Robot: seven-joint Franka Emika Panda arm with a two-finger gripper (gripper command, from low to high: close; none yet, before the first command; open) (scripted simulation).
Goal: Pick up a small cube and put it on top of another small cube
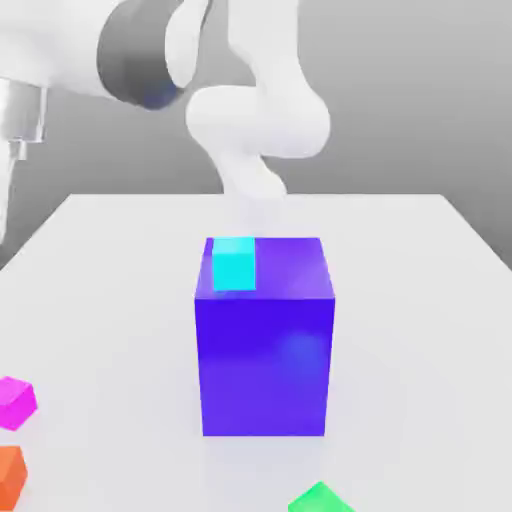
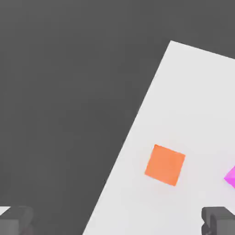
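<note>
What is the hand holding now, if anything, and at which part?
Nothing is held. In the hand view the fingers stand wide apart with only bare table between them; the magenta cube and the orange cube both lie free on it.

Your table (image 1: 120,260): plain white, no pattern. Backdrop behind it: flat grey.

Big block (image 1: 265,360): deep blue-violet, front face slightly darker than top, faint lighter sheen low on front.

Cyan cube (image 1: 235,262): bright turquoise, on block's top.

Magenta cube (image 1: 15,402): vivid pink-magenta, near edge at exterior view's left.

Orange cube (image 1: 10,475): saturated orange; flat paler orange in hand view.

Green cube (image 1: 320,499): bright green, nearest edge.

Your arm (image 1: 255,120): white shell, dark grey joint band.

Fingers (image 2: 220,220): dark grey.
</note>
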